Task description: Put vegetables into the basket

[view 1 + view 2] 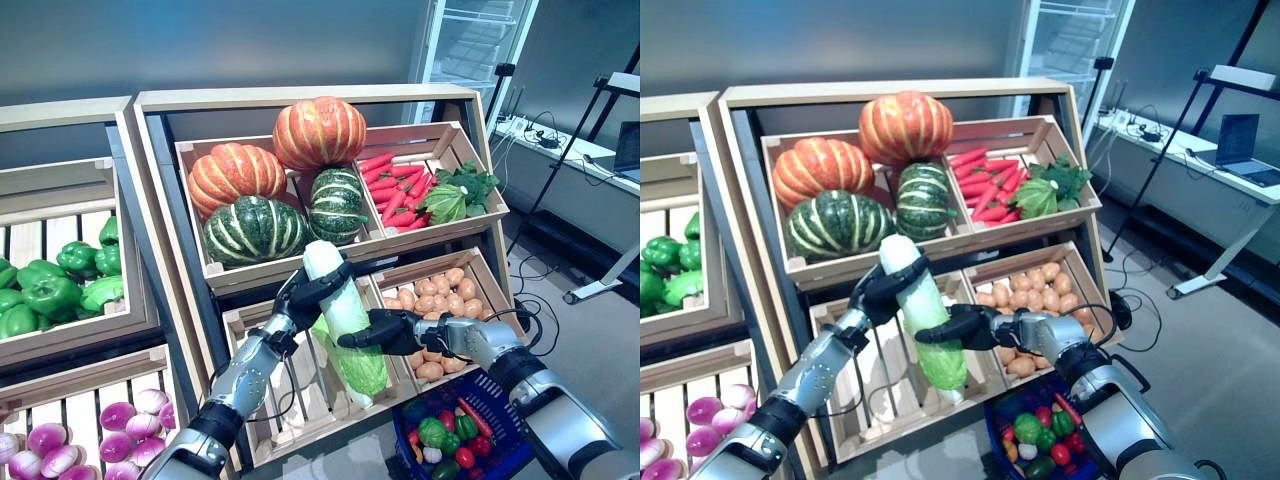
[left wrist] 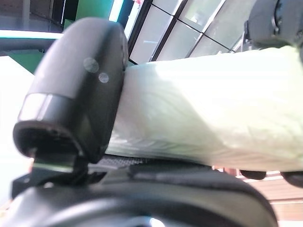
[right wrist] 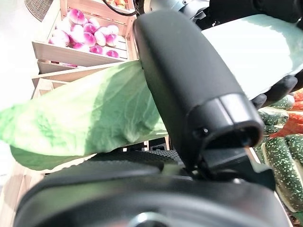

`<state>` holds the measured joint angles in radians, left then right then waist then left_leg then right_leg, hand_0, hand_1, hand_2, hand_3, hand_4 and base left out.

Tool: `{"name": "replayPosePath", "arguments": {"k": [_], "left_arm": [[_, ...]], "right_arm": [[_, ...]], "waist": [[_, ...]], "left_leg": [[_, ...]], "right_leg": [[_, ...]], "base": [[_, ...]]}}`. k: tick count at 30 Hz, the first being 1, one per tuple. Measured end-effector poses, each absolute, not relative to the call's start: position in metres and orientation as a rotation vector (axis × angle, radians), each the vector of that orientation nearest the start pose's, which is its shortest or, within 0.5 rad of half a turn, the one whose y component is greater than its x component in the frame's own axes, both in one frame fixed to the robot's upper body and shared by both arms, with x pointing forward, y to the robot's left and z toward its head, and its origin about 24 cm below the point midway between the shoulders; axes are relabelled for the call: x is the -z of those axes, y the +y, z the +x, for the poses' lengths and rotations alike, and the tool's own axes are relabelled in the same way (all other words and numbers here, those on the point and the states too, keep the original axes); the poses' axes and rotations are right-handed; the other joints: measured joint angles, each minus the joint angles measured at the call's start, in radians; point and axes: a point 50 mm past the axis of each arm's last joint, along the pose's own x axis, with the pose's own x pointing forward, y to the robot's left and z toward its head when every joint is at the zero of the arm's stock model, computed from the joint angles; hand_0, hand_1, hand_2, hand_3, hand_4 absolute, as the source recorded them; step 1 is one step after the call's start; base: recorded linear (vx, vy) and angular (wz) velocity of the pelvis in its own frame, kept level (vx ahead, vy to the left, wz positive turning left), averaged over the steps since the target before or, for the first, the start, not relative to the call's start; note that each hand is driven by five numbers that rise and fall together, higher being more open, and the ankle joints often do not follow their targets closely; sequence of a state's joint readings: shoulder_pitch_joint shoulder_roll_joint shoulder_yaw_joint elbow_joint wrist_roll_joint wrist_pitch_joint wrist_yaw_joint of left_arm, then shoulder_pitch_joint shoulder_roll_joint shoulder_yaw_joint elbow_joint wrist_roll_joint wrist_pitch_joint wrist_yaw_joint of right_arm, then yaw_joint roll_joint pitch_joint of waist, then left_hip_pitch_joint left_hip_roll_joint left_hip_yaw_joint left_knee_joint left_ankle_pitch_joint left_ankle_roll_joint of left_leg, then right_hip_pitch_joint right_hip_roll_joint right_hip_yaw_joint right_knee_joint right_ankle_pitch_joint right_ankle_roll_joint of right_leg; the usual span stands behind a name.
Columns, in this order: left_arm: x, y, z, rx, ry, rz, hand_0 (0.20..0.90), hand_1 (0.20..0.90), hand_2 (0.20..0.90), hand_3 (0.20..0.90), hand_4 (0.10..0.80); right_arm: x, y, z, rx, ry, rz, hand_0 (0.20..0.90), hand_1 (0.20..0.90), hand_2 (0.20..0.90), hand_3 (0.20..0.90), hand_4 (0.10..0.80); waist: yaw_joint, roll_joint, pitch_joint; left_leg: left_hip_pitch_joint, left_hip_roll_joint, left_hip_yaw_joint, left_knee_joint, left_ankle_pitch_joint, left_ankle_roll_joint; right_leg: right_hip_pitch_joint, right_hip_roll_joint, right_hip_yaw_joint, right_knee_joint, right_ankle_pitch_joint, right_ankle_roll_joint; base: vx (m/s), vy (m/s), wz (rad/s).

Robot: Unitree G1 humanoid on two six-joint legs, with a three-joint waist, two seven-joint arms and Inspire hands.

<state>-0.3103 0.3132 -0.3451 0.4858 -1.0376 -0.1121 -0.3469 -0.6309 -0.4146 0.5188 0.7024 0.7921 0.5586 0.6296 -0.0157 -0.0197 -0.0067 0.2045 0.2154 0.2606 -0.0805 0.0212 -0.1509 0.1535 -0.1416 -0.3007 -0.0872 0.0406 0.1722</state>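
Observation:
A long napa cabbage [image 1: 345,305], white at the stalk and green at the leaves, is held upright in front of the stand's lower crates. My left hand [image 1: 303,297] is curled round its white upper part; its thumb [image 2: 78,80] lies against the cabbage [image 2: 208,118]. My right hand [image 1: 388,330] is curled round the cabbage's middle from the right, with its thumb [image 3: 189,85] across the green leaves [image 3: 80,113]. The blue basket [image 1: 508,432] stands on the floor below the right hand. It holds a green pepper [image 1: 432,432], a carrot [image 1: 476,416] and small red and green vegetables.
The wooden stand [image 1: 300,100] with its crates rises right behind the cabbage. A second stand [image 1: 60,180] is at the left. A desk [image 1: 560,150] with a tripod and cables stands at the far right, with open floor before it.

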Motion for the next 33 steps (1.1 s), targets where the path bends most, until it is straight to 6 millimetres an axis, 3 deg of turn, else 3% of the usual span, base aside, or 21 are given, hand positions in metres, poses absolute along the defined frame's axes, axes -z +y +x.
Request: {"name": "replayPosePath", "arguments": {"k": [1, 7, 15, 22, 31, 33], "left_arm": [[-0.021, 0.142, 0.297, 0.436, 0.120, -0.625, 0.900, 0.900, 0.900, 0.900, 0.800], [-0.023, 0.142, 0.297, 0.439, 0.123, -0.622, 0.900, 0.900, 0.900, 0.900, 0.800], [-0.031, 0.156, 0.302, 0.489, 0.121, -0.272, 0.900, 0.900, 0.900, 0.900, 0.800], [-0.042, 0.153, 0.310, 0.538, 0.093, -0.160, 0.900, 0.900, 0.900, 0.900, 0.800], [-0.038, 0.155, 0.311, 0.563, 0.111, -0.194, 0.900, 0.900, 0.900, 0.900, 0.800], [-0.034, 0.157, 0.310, 0.573, 0.139, -0.279, 0.900, 0.900, 0.900, 0.900, 0.800]], "right_arm": [[-0.012, -0.128, 0.312, -0.839, 0.786, 0.276, 0.300, 0.300, 0.300, 0.300, 0.400], [-0.011, -0.129, 0.312, -0.835, 0.784, 0.289, 0.300, 0.300, 0.300, 0.300, 0.400], [-0.004, -0.132, 0.306, -0.793, 0.789, 0.325, 0.300, 0.300, 0.300, 0.300, 0.400], [0.000, -0.140, 0.304, -0.760, 0.719, 0.350, 0.300, 0.300, 0.300, 0.300, 0.400], [0.003, -0.148, 0.301, -0.738, 0.711, 0.348, 0.300, 0.300, 0.300, 0.300, 0.400], [0.004, -0.164, 0.300, -0.677, 0.692, 0.377, 0.300, 0.300, 0.300, 0.300, 0.400]], "waist": [[0.000, 0.000, 0.000], [-0.002, 0.000, 0.000], [-0.006, 0.001, 0.000], [-0.027, 0.006, 0.003], [-0.054, 0.030, 0.022], [-0.053, 0.032, 0.023]], "left_leg": [[-0.003, 0.000, 0.001, 0.000, 0.000, 0.000], [-0.003, -0.001, 0.004, -0.002, 0.000, 0.000], [-0.005, -0.002, 0.021, -0.004, 0.001, 0.000], [-0.007, -0.002, 0.031, -0.007, 0.001, 0.000], [-0.007, -0.002, 0.046, -0.008, 0.000, 0.001], [-0.008, -0.002, 0.048, -0.008, 0.000, 0.001]], "right_leg": [[-0.004, 0.000, 0.001, 0.000, 0.000, 0.000], [-0.007, 0.000, 0.020, 0.000, 0.000, 0.000], [-0.023, 0.001, 0.043, 0.000, 0.003, 0.002], [-0.034, 0.001, 0.054, 0.000, 0.003, 0.002], [-0.043, 0.003, 0.069, 0.000, 0.007, 0.001], [-0.046, 0.003, 0.070, -0.001, 0.007, 0.001]], "base": [[0.000, 0.000, 0.00], [0.000, 0.000, 0.00], [-0.017, 0.006, -0.05], [-0.018, 0.005, -0.04], [-0.020, -0.002, -0.04], [0.000, 0.000, 0.00]]}}
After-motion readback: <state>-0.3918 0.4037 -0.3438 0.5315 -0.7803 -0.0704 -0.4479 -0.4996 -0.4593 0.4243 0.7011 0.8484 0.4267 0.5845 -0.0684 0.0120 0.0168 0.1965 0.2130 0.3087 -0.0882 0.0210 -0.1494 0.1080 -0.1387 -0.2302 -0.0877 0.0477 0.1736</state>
